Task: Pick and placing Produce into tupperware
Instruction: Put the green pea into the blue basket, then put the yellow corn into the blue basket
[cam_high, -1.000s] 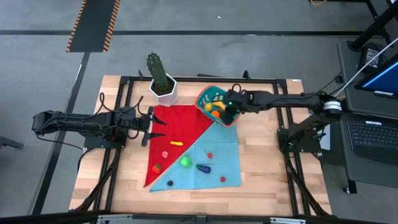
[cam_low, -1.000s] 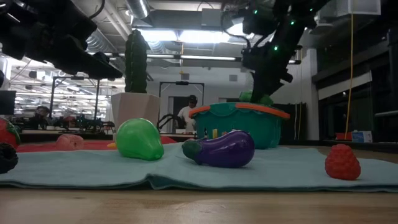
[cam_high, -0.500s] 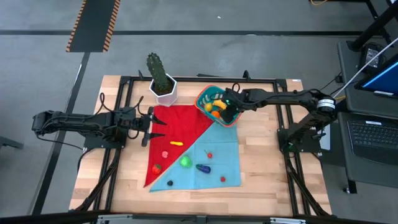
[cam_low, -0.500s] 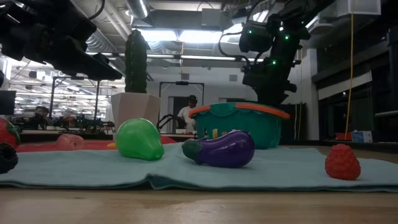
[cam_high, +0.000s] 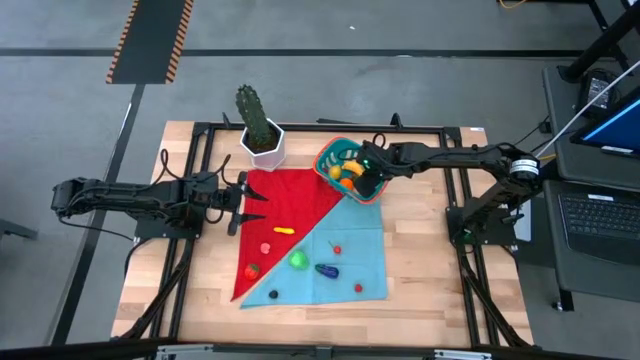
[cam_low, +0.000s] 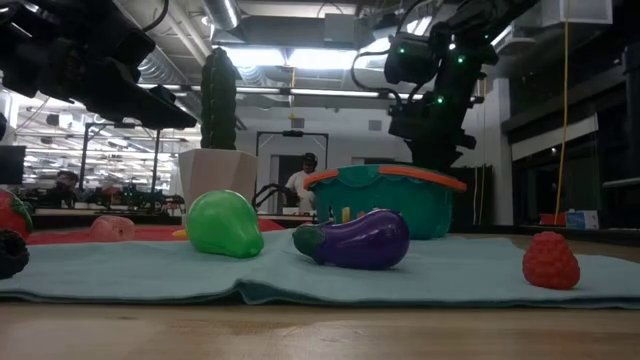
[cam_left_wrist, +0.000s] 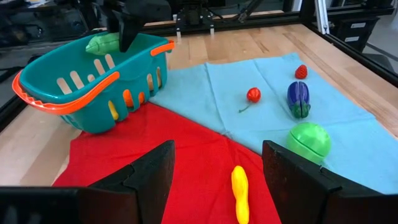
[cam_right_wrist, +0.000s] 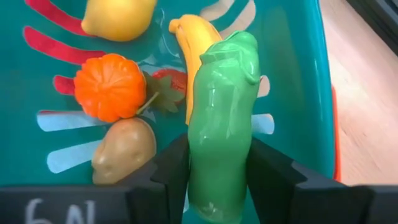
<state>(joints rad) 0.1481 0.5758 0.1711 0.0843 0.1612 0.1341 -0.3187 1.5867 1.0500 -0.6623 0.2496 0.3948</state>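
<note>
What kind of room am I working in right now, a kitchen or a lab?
Most likely a robotics lab or workshop, not a kitchen: the wooden table stands on a grey concrete floor with hazard tape, a laptop sits beside the rig, and open ceiling ducts show overhead.

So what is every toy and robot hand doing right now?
right gripper: opening to let go of green vegetable, above the tub
green vegetable: between the fingers, not yet dropped
teal tub: upright, several toys inside
left gripper: open, empty, waiting over the red cloth
purple eggplant: lying on the blue cloth
green pear: resting on the blue cloth
</note>
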